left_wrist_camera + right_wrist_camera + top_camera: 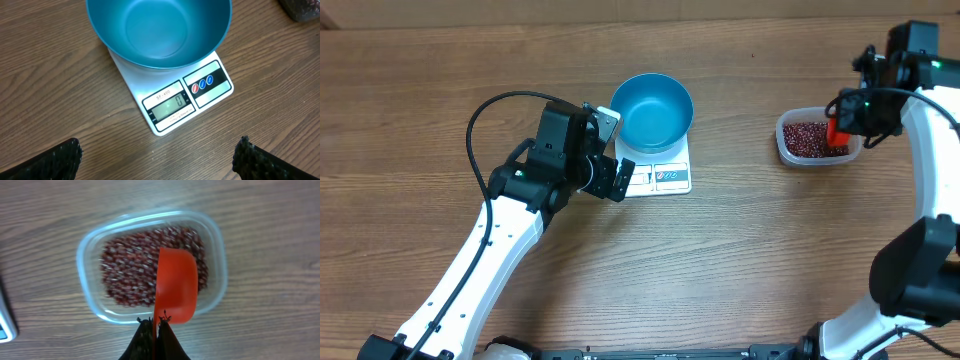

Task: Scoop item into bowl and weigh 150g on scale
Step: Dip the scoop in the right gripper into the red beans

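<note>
Wood-grain table (440, 60). Beans (130, 275): maroon heap inside clear plastic container (86, 297), at table's right side. Orange-red scoop (176, 287) over heap, handle clamped in closed right gripper (155, 327). Blue bowl (652, 108) sits on white scale (665, 178), well apart from container; display reads 0. Left gripper (612, 150) spread wide, holding nothing, just beside scale.

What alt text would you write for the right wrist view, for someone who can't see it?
An empty orange-red scoop, pinched by the shut right gripper, sits over a clear container of dark red beans on a wooden table. A corner of the scale shows at the left edge.
</note>
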{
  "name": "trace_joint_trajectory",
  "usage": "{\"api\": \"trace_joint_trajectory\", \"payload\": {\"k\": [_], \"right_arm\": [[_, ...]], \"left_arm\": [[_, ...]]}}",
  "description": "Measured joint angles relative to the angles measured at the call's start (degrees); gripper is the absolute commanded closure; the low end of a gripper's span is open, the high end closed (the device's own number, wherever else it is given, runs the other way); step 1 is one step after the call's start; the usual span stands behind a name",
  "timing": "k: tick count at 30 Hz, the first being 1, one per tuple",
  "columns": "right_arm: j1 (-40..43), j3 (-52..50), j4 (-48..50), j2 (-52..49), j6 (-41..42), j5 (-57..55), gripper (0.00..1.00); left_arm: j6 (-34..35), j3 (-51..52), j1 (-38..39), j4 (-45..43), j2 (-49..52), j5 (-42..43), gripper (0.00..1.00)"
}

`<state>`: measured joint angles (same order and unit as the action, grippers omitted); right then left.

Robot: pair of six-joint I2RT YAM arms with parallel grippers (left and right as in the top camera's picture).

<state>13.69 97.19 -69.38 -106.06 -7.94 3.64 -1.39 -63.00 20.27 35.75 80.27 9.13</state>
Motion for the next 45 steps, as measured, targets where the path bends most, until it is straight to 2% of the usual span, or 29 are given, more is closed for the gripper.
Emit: {"api": "trace_joint_trajectory", "payload": {"k": [8,20,34,45], "right_arm": [[5.01,0.00,-0.57,-1.53,-0.02,3.52,0.96],[4.83,0.00,-0.33,-7.63,0.00,6.95,0.96],[2.23,-1.20,-0.31,-8.28,0.39,12.72,0.96],[4.85,-4.98,3.06,-8.28,2.62,20.11,0.96]], "left_arm": [[0.00,0.00,0.00,0.00,0.00,0.00,0.01],[0.00,0.00,0.00,0.00,0.00,0.00,0.00],[0.00,0.00,0.00,0.00,0.00,0.00,0.01],[0.00,0.00,0.00,0.00,0.00,0.00,0.00]]}}
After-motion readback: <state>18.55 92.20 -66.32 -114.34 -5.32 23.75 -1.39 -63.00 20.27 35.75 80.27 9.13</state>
